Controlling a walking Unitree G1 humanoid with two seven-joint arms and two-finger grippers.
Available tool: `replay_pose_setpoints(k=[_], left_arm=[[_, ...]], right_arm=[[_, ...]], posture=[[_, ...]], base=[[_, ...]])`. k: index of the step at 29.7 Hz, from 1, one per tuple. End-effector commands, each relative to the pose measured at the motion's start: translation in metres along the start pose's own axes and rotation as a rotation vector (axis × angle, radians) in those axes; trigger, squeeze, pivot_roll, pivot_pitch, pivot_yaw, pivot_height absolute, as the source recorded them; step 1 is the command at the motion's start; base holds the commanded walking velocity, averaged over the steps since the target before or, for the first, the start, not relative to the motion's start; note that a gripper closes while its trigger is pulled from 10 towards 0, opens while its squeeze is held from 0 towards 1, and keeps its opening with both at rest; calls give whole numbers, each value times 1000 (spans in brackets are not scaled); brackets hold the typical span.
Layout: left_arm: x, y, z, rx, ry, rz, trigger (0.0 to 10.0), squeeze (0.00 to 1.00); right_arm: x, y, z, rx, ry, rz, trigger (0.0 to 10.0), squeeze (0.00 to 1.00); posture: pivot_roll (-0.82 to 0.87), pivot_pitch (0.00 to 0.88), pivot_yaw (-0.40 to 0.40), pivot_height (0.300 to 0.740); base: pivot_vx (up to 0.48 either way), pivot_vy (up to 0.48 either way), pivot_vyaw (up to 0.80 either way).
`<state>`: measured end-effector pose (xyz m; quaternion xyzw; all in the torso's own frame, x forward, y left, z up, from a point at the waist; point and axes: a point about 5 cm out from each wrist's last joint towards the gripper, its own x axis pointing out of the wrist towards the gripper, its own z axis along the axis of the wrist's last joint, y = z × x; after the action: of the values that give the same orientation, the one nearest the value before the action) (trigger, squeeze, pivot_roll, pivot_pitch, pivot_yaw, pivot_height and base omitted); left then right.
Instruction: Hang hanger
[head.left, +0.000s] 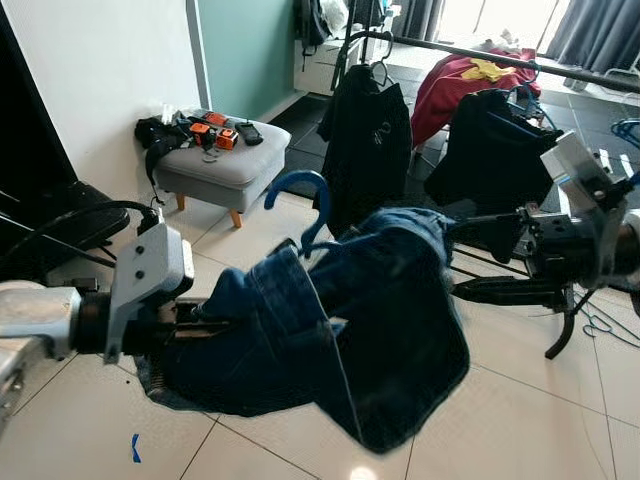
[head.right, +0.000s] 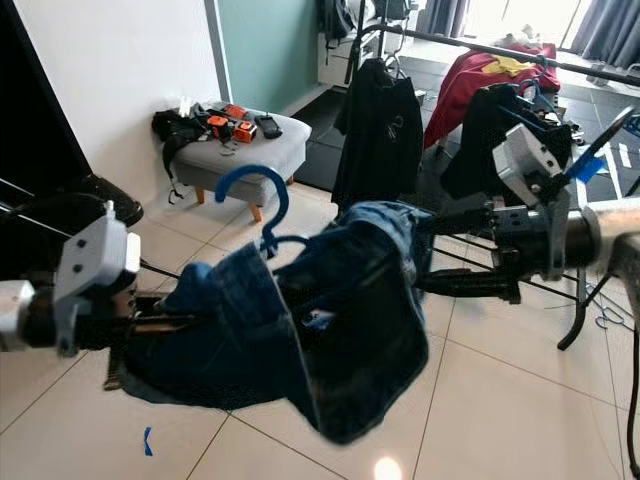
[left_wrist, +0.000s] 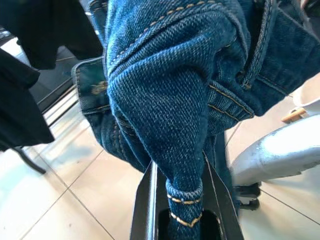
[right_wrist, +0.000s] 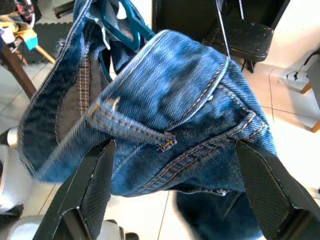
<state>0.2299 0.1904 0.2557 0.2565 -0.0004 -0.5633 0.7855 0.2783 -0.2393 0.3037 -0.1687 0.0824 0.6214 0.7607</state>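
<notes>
The denim garment is hanging slung between the two arms in front of the robot, above the tiled floor, with the blue hanger threaded into it so that the hook is sticking up out of the waistband fold near the middle. The left gripper is clamping a bunched fold of the denim: in the left wrist view its two black fingers are pressing together on the cloth, belt loop and stitching pinched between them. The right gripper is reaching into the other end of the garment, and its fingers are standing wide apart on either side of the denim (the fabric is bulging between them but, as far as the right wrist view lets me judge, they are not squeezing it).

The relation that matters is the hook and the rail. The clothes rail is running across the background, well beyond the garment and to the robot's right, with a black shirt, a red garment and another dark top already hanging or lying along it. The hook is curving open towards the robot's left, roughly across the line of the arms, so it will probably need lifting and carrying forward before it can drop over the rail. The right arm is nearer the rail; the left is the one actually carrying the weight. A grey footstool is standing by the wall, off to the left.
</notes>
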Motion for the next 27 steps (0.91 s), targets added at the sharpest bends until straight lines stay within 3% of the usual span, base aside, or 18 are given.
replay_pose_setpoints(k=[1,6,27], left_arm=[[-2,-2,9,51,-14,-44,10000,0],[-5,-4,9,65,11,-84,10000,0],[-1,1,19,115,-33,-130,10000,0]], right_arm=[[-2,-3,4,-27,9,10,10000,0],[-12,-8,23,-62,-56,23,10000,0],[0,4,18,-53,37,176,10000,0]], posture=[[-84,36,-49,740],[-82,36,-52,740],[-85,30,-52,740]], base=[[0,0,0],[0,0,0],[0,0,0]])
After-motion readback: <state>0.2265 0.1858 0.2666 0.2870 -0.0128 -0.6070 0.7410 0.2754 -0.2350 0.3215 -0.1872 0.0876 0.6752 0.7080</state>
